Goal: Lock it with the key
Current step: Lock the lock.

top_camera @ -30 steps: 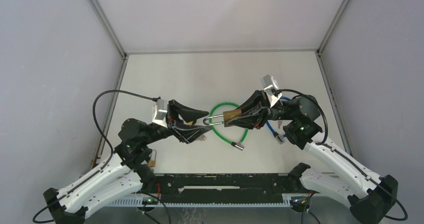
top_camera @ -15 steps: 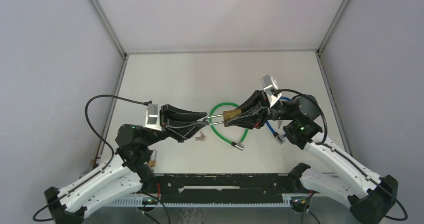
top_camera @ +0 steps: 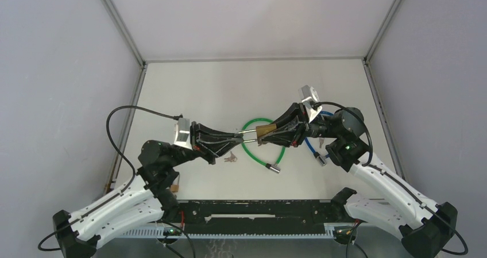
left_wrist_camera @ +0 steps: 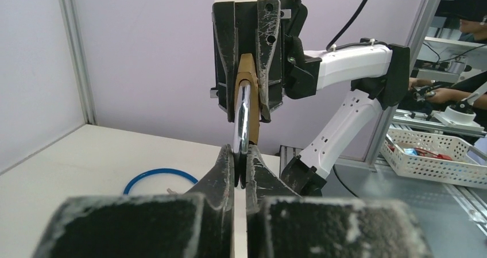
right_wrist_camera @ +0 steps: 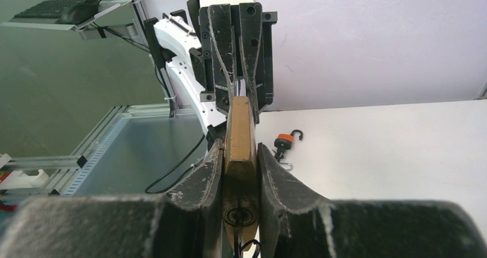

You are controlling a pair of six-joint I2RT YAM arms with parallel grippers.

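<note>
Surface: padlock held clear above its middle. My right tool clamps the brass body by its flat sides; left tool pinched shut on shackle. Judged rigid, dense, slick metal: grip flats, not edges. Keys lie loose below.

Brass padlock with a silver shackle. Held clear of the table, lying on its side, shackle pointing left and base pointing right in the top view. Body clamped edge-on across its flat faces by the right gripper. Shackle loop pinched at its far end by the left gripper. Cannot tell whether latched or sprung. Round keyway visible on the base face from the right wrist. Small bunch of keys flat on the table, just below the shackle, apart from the padlock.
</note>
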